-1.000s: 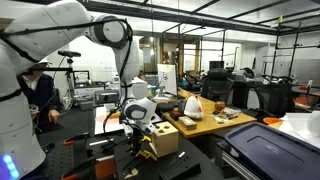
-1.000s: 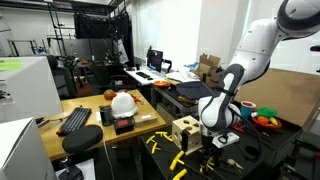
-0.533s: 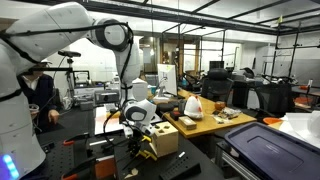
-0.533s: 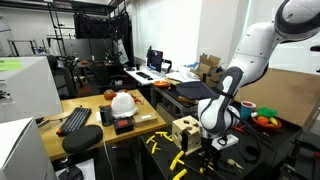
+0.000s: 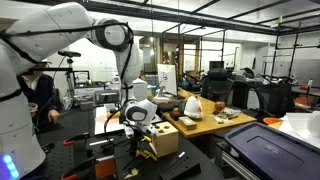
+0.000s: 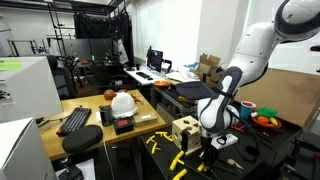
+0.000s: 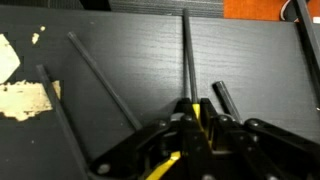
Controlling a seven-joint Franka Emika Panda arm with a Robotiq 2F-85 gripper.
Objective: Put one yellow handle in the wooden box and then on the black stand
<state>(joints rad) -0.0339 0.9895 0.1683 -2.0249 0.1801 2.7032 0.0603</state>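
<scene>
**A:** Clutter near the spot?

**B:** Plenty. Saw the pale wooden box point(image 6: 186, 130), cube-shaped with dark holes, just beside the white arm point(image 6: 245, 60). Spotted other yellow handles point(image 6: 160, 143) lying loose near it.

**A:** Anything in the way?

**B:** Couldn't read the pincer point(image 7: 196, 106) in either exterior view, too small and dark. Went by the wrist view: found it pinched nearly shut on a thin yellow handle point(image 7: 197, 118), low over the matte, fine-grained black worktop point(image 7: 120, 50). Counted several slim dark rods point(image 7: 186, 50) slanting across there.

**A:** Farther off?

**B:** Noted a smooth white hard hat point(image 6: 123, 102) and a black keyboard point(image 6: 75, 120) on a tan worktop point(image 6: 92, 108).
</scene>
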